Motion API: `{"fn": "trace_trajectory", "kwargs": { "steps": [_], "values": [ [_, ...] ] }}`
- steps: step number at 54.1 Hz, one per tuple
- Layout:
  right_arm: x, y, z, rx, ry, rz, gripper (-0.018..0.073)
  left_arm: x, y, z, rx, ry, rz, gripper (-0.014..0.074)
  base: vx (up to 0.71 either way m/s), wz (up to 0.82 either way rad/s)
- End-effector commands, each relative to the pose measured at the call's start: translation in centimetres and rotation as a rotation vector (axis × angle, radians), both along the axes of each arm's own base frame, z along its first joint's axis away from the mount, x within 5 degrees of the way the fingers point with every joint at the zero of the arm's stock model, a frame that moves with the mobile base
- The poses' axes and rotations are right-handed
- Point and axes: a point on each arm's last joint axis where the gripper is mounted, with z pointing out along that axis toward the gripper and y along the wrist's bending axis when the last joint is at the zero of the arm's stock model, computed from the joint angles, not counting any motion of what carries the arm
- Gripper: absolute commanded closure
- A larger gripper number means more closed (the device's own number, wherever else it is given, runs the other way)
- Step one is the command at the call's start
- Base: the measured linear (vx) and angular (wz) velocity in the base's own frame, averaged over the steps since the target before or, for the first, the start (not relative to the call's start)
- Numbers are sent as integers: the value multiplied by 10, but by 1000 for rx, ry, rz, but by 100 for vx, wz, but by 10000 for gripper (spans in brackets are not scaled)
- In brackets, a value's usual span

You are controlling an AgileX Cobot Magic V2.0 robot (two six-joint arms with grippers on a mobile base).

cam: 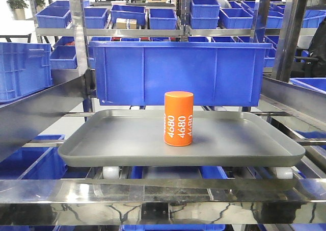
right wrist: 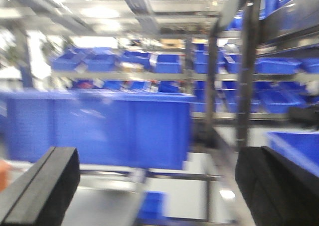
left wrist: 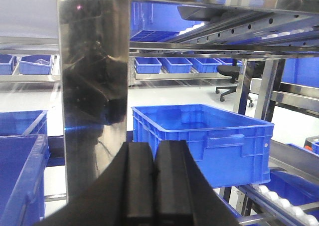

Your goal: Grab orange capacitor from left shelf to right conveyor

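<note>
Task not yet begun on the part itself. Orange capacitor (cam: 178, 119) stands upright near the middle of the dark grey tray (cam: 102, 139) on the shelf straight ahead, untouched, with nothing near it. A big blue bin (cam: 153, 73) sits just behind the tray.

Left gripper (left wrist: 153, 151): fingers pressed together, holding nothing, facing a steel upright and bins, not the tray.

Right gripper (right wrist: 157, 161): fingers spread wide, empty. View is blurred. An orange sliver at its left edge may be the capacitor; cannot tell.

Left to do, by my reading: reach, grasp, lift, carry, set down. Conveyor rollers are in the left wrist view.

Writing: white "4680" printed vertically on the capacitor's side, repeated around it. Nothing else legible.
</note>
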Motion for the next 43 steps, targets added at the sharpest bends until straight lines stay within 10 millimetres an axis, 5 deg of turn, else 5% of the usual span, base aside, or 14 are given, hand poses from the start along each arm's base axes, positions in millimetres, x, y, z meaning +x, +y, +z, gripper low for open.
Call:
{"fn": "trace_trajectory", "kwargs": {
  "steps": [1,10,24,43],
  "values": [
    [3,3,14,31,-80,34,-140,-2,0,18,-37,-109,-5,603,0,0],
    [37,34,-1,-150,-1,239,-80,-2,0,18,-37,-109,-5,603,0,0],
    [89,86,-30,-119,116,434,-54,-2,0,18,-37,-109,-5,603,0,0],
    [128,109,-51,-97,201,462,-39,-2,0,18,-37,-109,-5,603,0,0]
  ]
}}
